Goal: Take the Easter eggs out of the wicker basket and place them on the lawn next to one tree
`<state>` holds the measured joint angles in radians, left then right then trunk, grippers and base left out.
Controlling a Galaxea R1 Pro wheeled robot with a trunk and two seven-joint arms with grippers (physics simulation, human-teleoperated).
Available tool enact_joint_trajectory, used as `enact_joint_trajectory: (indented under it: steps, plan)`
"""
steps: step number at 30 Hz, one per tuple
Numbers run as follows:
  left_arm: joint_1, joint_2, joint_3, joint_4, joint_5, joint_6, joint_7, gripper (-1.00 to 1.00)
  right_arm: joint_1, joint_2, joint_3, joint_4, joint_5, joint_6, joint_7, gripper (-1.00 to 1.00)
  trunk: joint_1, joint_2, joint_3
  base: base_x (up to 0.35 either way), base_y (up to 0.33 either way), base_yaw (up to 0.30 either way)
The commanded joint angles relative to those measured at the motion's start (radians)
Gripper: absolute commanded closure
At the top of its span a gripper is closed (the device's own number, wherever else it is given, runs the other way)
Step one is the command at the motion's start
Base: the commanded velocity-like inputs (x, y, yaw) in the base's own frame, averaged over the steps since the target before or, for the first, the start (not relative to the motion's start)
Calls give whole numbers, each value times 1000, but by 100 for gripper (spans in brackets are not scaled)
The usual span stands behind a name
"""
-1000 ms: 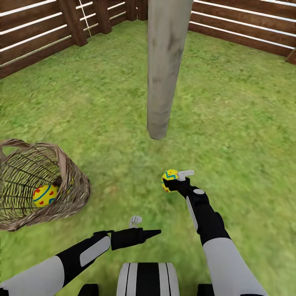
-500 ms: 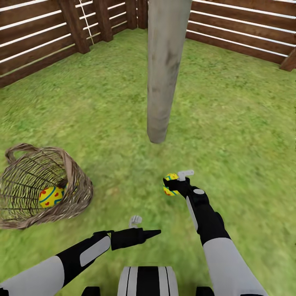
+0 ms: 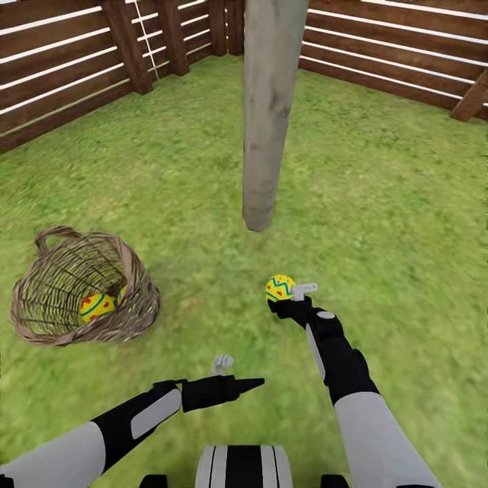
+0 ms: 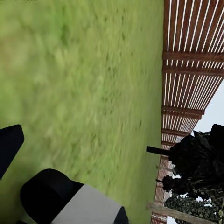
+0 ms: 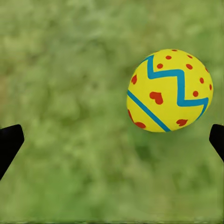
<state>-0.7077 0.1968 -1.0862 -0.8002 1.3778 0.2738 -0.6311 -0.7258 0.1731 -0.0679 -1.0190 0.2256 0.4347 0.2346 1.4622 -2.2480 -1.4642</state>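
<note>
An Easter egg (image 3: 279, 287) is shown at the tips of the right gripper (image 3: 283, 303), on the lawn (image 3: 379, 203) near the tree (image 3: 266, 115). In the right wrist view the fingers (image 5: 10, 144) are spread wide, with the egg (image 5: 169, 91) apart from them, so nothing is held. The left gripper (image 3: 252, 385) is open and empty. More eggs (image 3: 97, 305) lie in the wicker basket (image 3: 132, 312). The egg is judged light, rigid, smooth and prone to roll; it is best grasped across its middle.

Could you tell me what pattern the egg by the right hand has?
Egg: yellow with blue zigzag bands and red hearts and dots, clearest in the right wrist view.
</note>
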Motion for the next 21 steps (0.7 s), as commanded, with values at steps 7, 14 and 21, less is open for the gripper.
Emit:
enact_joint_trajectory:
  steps: [7,14,21]
  plan:
    - [-1,0,-4,0,10,7,-1,-100,0,1,-5,-10,9,32,11,-100,-27,49,25,0,0,0]
    - [-1,0,-2,3,10,5,2,-100,0,1,-7,-1,9,32,11,-100,-54,98,58,0,0,0]
    - [-1,0,-1,3,11,5,2,-100,0,1,-7,-3,9,33,12,-100,-81,147,83,0,0,0]
